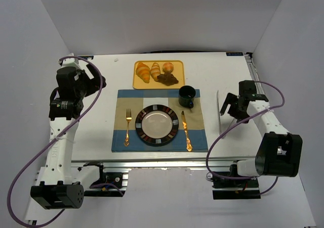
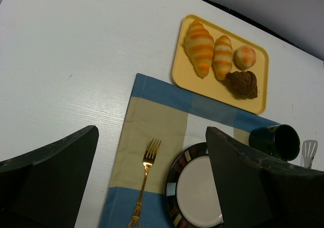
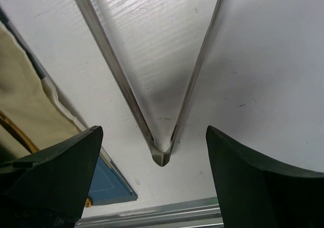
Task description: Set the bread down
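Observation:
The bread (image 1: 167, 78) is a dark brown lumpy pastry at the front right of the yellow tray (image 1: 135, 85). It also shows in the left wrist view (image 2: 242, 83), next to two golden croissants (image 2: 200, 47) and a pale round bun (image 2: 245, 56). The striped-rim plate (image 1: 157, 124) sits bare on the placemat (image 1: 121, 137). My left gripper (image 1: 97, 76) is open and empty, high over the table's left side, well away from the tray. My right gripper (image 1: 230, 106) is open over metal tongs (image 3: 109, 56) lying on the table, whose hinge end (image 3: 162, 156) lies between my fingers.
A dark mug (image 1: 187, 96) stands at the placemat's far right corner. A gold fork (image 1: 127, 127) lies left of the plate and a gold knife (image 1: 186, 132) right of it. The table's front rail runs just in front of the tongs' hinge.

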